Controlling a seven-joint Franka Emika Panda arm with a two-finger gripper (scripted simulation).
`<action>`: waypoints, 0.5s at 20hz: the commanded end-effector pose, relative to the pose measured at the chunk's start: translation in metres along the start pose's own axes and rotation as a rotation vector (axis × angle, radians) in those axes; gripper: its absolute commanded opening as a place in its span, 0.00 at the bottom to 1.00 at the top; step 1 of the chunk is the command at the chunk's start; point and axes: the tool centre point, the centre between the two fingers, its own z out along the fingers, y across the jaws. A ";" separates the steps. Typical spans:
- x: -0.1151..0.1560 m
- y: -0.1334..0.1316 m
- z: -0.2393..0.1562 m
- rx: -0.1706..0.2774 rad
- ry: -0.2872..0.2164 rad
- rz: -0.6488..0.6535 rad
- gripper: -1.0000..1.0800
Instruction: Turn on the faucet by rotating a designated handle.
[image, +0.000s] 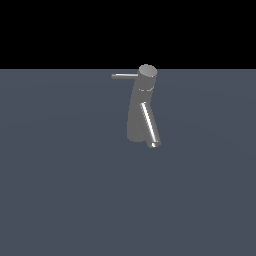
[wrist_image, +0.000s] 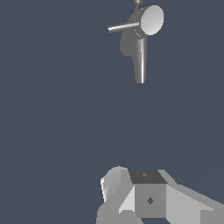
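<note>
The faucet (image: 136, 112) is a small grey tap standing on the flat grey-blue floor, with a curved column and a cylindrical cap (image: 147, 73). Its shiny spout tube (image: 150, 126) slants down toward the exterior view's right. The handle (image: 124, 76) is a thin straight rod sticking out level from the cap toward the exterior view's left. In the wrist view the faucet (wrist_image: 127, 43), the handle (wrist_image: 123, 27) and the spout (wrist_image: 141, 61) lie far off. My gripper (wrist_image: 131, 183) shows only as grey blocks at the frame edge, well apart from the faucet, with nothing held. It is out of the exterior view.
The grey-blue floor (image: 65, 190) stretches flat all around the faucet, under a black background. No other objects show in either view.
</note>
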 end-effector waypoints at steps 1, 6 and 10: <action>0.000 0.000 0.000 0.000 0.000 0.000 0.00; 0.002 -0.002 0.003 0.006 0.005 0.017 0.00; 0.008 -0.006 0.011 0.020 0.017 0.055 0.00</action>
